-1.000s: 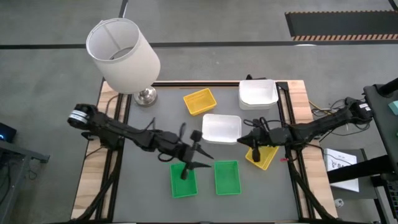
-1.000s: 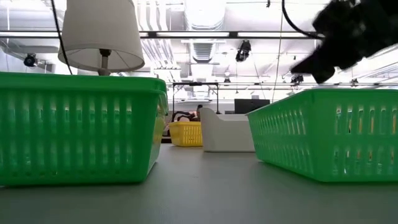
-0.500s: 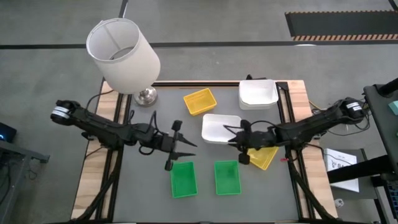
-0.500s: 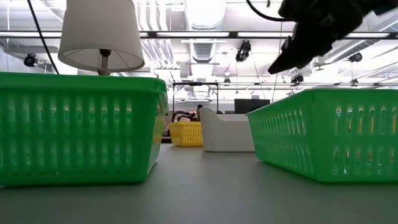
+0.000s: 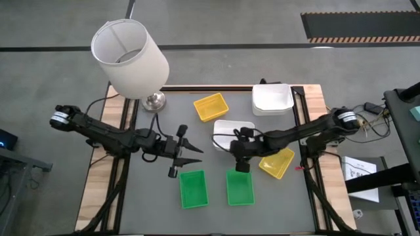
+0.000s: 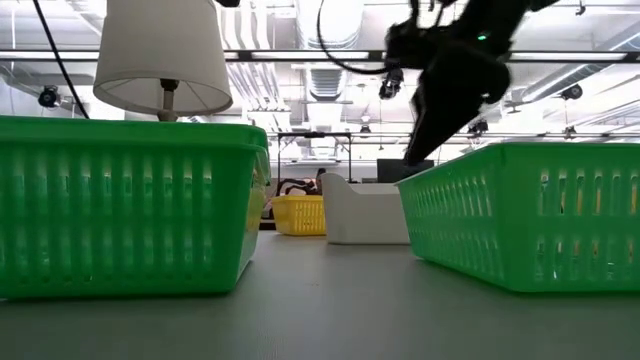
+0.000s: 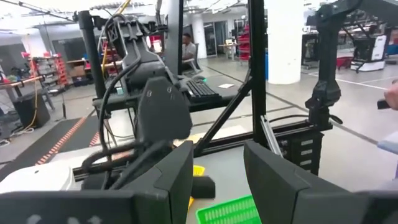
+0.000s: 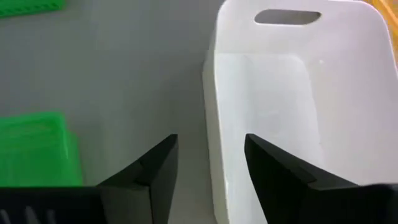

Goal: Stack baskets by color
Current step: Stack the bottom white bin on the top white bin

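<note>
White fabric is covering the lampshade (image 5: 128, 58) standing at the table's far left corner on its metal base (image 5: 155, 101). Just in front of it, the left arm is reaching in from the left edge, and the left gripper (image 5: 190, 150) is hovering with its fingers spread apart and holding nothing, above bare grey table (image 5: 164, 203) just behind the left green basket (image 5: 193, 189). That basket is lying at the near edge, with a second green basket (image 5: 239, 187) sitting just beside it to the right, the two not touching. Farther back, a yellow basket (image 5: 210, 107) is resting alone near the table's middle. To its right, a white basket (image 5: 229, 136) is lying in the centre, and the right gripper (image 5: 240, 158) is hanging over its near edge with its fingers parted, gripping nothing; in the right wrist view the two dark fingers (image 8: 154, 171) are straddling the basket's rim. Just right of that, another yellow basket (image 5: 276, 162) is lying tilted, partly under the right arm. At the far right corner, a white stack (image 5: 272, 98) of baskets is sitting.
</note>
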`<state>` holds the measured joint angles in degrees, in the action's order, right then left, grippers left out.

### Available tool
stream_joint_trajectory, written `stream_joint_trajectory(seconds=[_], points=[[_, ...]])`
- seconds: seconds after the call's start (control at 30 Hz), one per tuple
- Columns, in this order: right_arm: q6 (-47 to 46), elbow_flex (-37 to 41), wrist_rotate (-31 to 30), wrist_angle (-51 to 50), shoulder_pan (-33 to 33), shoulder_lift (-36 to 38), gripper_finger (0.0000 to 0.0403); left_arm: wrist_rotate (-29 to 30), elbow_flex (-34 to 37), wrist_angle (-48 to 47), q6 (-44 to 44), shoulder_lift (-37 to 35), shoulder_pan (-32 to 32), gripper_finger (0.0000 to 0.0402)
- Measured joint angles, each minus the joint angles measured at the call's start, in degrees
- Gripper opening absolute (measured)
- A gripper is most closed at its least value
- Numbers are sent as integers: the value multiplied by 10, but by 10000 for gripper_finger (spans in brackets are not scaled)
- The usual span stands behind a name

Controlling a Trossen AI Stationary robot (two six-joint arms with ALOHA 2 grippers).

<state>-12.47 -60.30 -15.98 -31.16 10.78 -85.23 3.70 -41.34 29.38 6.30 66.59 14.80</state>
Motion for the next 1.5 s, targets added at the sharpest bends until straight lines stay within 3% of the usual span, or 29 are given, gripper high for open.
stream_joint_trajectory(seconds=[0.17, 0.4, 0.67, 0.77, 1.13, 1.4, 1.5], points=[[29, -42, 41, -26, -22, -64, 179, 0, 3, 0, 0, -1, 0, 127], [62, -78, 44, -58, -41, -131, 159, 0, 4, 1, 0, -1, 0, 127], [102, -75, 44, -57, -43, -143, 56, 0, 5, 1, 0, -1, 0, 127], [102, -74, 44, -60, -44, -136, 17, 0, 5, 1, 0, -1, 0, 127], [124, -87, 45, -98, -42, -76, 9, 0, 5, 1, 0, -1, 0, 127], [318, -80, 45, -171, -49, 36, 9, 0, 5, 1, 0, -1, -1, 127], [348, -73, 52, -187, -77, 90, 8, 0, 5, 1, 0, -1, 0, 127]])
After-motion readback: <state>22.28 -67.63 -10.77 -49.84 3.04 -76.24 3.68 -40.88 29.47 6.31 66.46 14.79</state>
